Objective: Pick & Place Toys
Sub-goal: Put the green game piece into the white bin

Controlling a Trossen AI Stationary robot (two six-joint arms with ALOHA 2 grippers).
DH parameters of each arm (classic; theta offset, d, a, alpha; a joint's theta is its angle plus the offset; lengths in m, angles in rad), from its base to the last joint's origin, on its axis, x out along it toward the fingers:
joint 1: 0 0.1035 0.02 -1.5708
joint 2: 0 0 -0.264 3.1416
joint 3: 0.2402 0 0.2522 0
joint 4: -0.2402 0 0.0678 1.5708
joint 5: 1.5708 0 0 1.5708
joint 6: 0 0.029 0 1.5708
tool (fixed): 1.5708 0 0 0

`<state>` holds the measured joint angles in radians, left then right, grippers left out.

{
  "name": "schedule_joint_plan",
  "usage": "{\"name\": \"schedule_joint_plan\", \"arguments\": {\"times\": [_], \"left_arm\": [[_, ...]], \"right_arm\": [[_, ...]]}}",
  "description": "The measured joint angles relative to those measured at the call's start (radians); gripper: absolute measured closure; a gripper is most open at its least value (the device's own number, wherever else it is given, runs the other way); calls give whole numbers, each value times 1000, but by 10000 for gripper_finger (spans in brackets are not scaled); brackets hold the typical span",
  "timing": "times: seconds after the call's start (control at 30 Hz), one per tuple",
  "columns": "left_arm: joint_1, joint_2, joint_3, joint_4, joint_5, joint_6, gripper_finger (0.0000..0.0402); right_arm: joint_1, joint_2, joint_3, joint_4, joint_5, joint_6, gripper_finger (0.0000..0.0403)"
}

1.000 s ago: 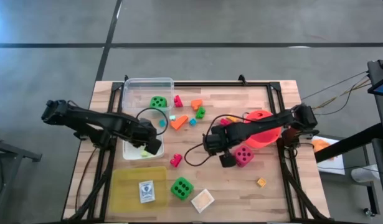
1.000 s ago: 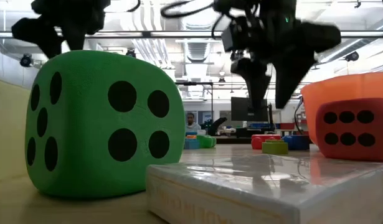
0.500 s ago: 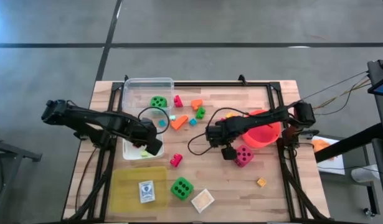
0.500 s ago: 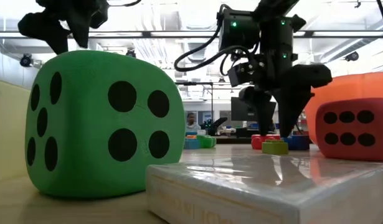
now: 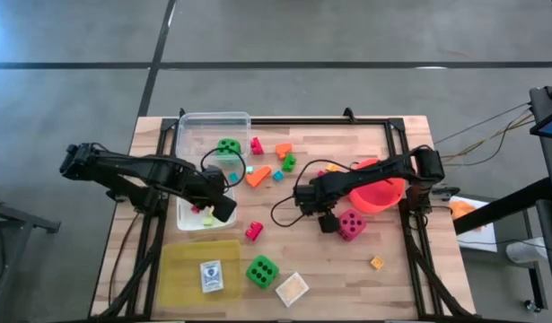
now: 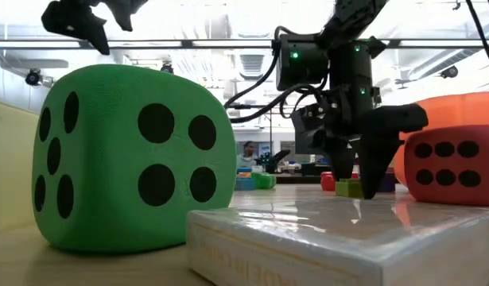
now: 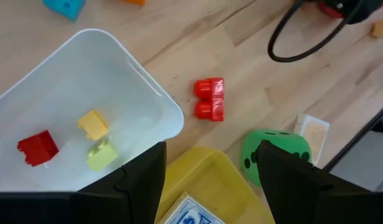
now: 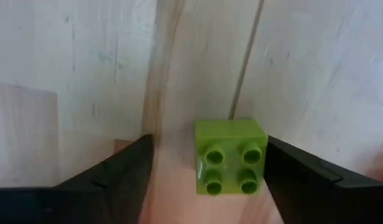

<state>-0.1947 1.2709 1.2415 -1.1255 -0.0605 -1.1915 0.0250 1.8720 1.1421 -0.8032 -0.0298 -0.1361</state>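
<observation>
A lime-green four-stud block [image 8: 231, 158] lies on the wooden table, studs up. My right gripper [image 8: 207, 186] points down over it, open, one finger on each side; it also shows in the low view [image 6: 355, 184], beside the pink die [image 5: 352, 224]. My left gripper [image 7: 210, 186] hangs open above the near corner of a white tub [image 7: 116, 74]. That tub holds a red block [image 7: 37, 148], a yellow one [image 7: 93, 124] and a pale green one [image 7: 101, 154]. In the high view my left gripper [image 5: 223, 208] is at the tub's right side.
A red block [image 5: 254, 231] lies between the arms. A green die [image 5: 261, 270], a card box [image 5: 292, 288] and a yellow tray [image 5: 190, 260] with a card sit near the front. The orange bucket [image 5: 383, 193] stands right; a clear tub [image 5: 213, 126] holds another green die.
My right gripper has come down to the table next to the pink die, so that its fingers now stand around the lime-green block. My left gripper has risen a little above the white tub.
</observation>
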Motion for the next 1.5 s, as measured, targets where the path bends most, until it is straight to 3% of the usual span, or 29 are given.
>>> {"name": "schedule_joint_plan", "arguments": {"times": [0.27, 0.53, 0.73, 1.03, 1.27, 1.5], "left_arm": [[0, 0, 4, 8, -3, 6, 164], [1, 0, 4, 8, -3, 6, 164], [1, 0, 4, 42, -29, 6, 164], [8, 12, -5, 416, -99, -46, 164], [46, 47, -4, 620, -150, -101, 164], [60, 74, -3, 648, -142, -118, 164]], "right_arm": [[1, 2, 10, 7, 15, 2, 272], [4, -67, 11, 1, 22, 64, 274], [4, -193, 45, 2, 21, 157, 274], [37, -368, 174, 183, 22, 244, 274], [96, -312, 347, 187, 158, 254, 274], [133, -172, 541, 125, 193, 260, 274]]}}
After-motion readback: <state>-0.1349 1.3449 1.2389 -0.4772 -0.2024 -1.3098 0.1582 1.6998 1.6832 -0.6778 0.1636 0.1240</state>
